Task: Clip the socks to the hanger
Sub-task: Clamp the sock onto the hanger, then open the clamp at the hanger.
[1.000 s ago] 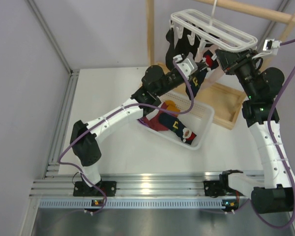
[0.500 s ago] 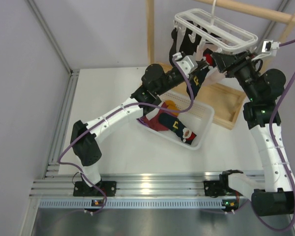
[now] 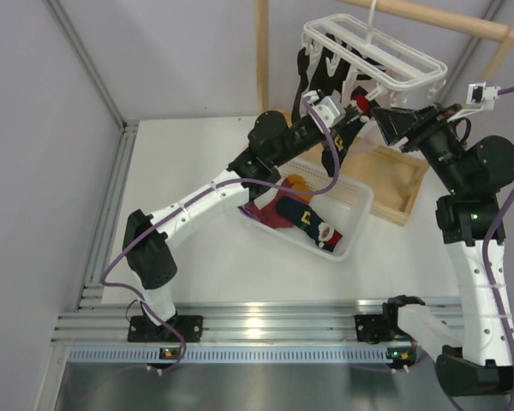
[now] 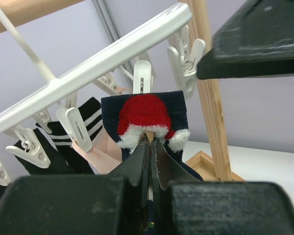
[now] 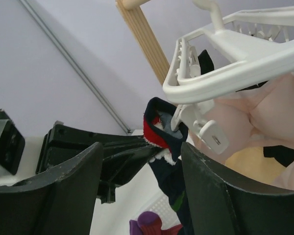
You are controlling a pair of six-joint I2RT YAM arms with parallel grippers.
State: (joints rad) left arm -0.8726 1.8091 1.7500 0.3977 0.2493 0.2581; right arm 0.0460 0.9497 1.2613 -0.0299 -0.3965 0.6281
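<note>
Santa sock point(image 4: 149, 110) at 1 o'clock, apparently pegged to the hanger point(image 3: 373, 53). Left claw point(image 4: 151, 139) is clamped on it; right claw point(image 5: 141, 149) stands apart beside it. Several socks point(image 3: 301, 216) lie unclipped in the basket point(image 3: 353, 199), mid bench point(image 3: 197, 265).

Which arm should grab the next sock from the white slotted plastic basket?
Probably left, once it lets go, though the right pincer is open and free; the left pincer is shut on the navy fabric Santa sock.
</note>
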